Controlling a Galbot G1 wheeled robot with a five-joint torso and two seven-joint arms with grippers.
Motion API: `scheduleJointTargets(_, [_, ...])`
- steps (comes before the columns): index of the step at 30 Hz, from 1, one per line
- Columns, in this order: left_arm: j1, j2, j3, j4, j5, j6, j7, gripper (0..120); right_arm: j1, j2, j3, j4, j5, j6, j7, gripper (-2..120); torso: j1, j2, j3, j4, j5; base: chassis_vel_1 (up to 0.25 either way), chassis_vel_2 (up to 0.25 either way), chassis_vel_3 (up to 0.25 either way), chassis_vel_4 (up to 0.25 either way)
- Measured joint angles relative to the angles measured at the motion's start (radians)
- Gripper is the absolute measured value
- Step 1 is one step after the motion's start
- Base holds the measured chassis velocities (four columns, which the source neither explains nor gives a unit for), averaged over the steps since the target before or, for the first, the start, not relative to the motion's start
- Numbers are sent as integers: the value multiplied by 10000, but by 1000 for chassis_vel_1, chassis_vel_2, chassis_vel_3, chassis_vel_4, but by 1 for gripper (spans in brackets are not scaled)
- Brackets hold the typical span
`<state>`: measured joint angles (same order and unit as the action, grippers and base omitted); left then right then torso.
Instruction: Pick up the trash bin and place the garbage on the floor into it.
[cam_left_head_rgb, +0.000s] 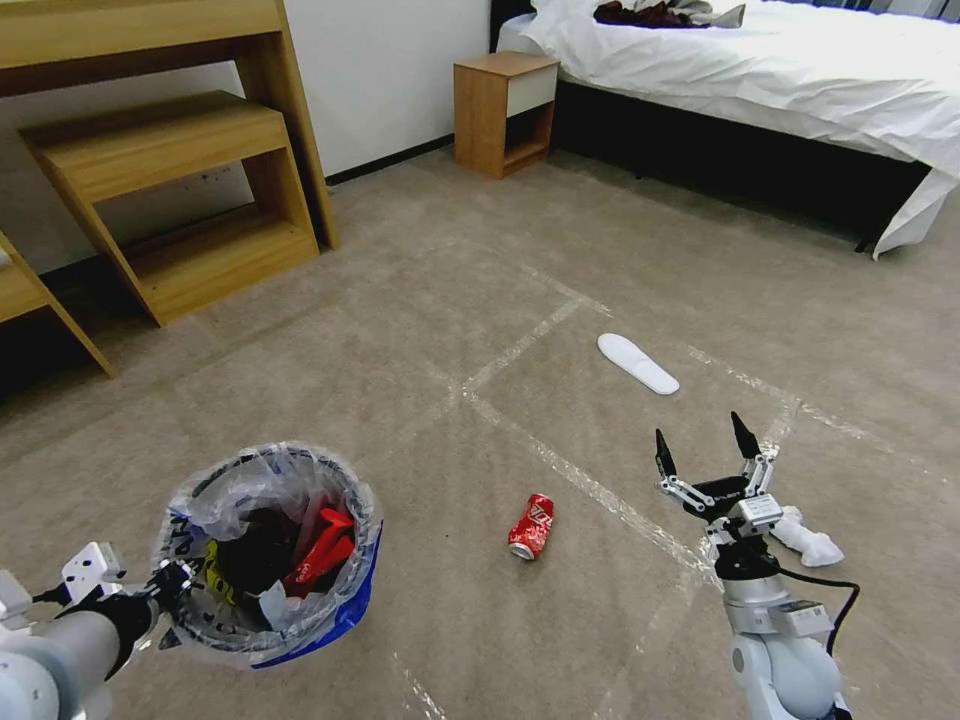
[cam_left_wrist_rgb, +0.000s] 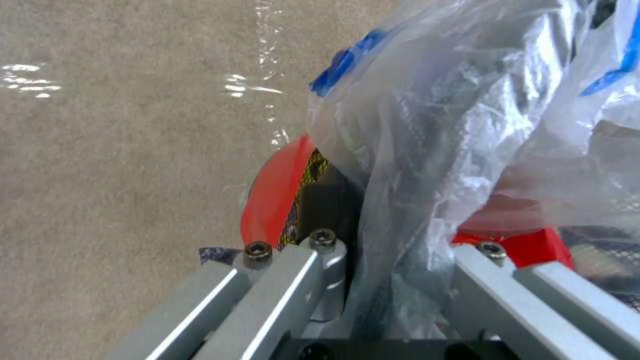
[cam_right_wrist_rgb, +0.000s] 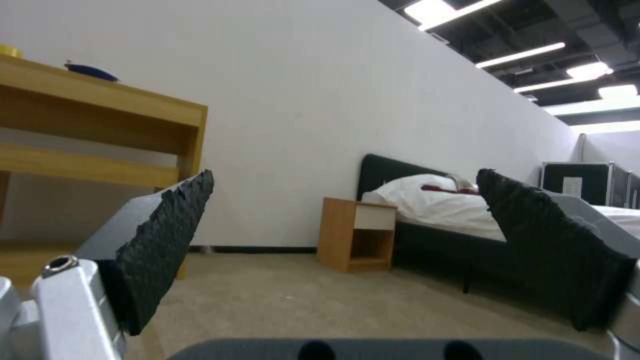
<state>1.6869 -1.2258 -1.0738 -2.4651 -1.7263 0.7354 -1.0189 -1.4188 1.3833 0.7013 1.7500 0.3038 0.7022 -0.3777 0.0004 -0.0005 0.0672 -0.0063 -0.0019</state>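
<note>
The trash bin (cam_left_head_rgb: 270, 550), lined with a crinkled clear bag, is at the lower left of the head view and holds red and dark litter. My left gripper (cam_left_head_rgb: 165, 585) is shut on its near rim. The left wrist view shows the same grip (cam_left_wrist_rgb: 400, 250), with the bag between the fingers. On the floor (cam_left_head_rgb: 430, 330) lie a crushed red can (cam_left_head_rgb: 531, 526), a white insole (cam_left_head_rgb: 637, 362) and crumpled white paper (cam_left_head_rgb: 808, 540). My right gripper (cam_left_head_rgb: 705, 450) stands open and empty above the carpet, right of the can, with its black pads (cam_right_wrist_rgb: 167, 240) wide apart.
A wooden desk with shelves (cam_left_head_rgb: 170, 170) stands at the far left. A small nightstand (cam_left_head_rgb: 505, 110) and a bed with white bedding (cam_left_head_rgb: 780, 80) lie ahead. Clear tape strips (cam_left_head_rgb: 560, 460) cross the carpet between the can and the insole.
</note>
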Motion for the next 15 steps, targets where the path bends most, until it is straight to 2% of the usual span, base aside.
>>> scheduleJointTargets(15, [-50, -78, 69, 10, 30, 0, 2, 0, 87, -8, -39, -108, -107, 14, -106, 100, 0, 0, 1, 0, 0, -80, 82, 77, -80])
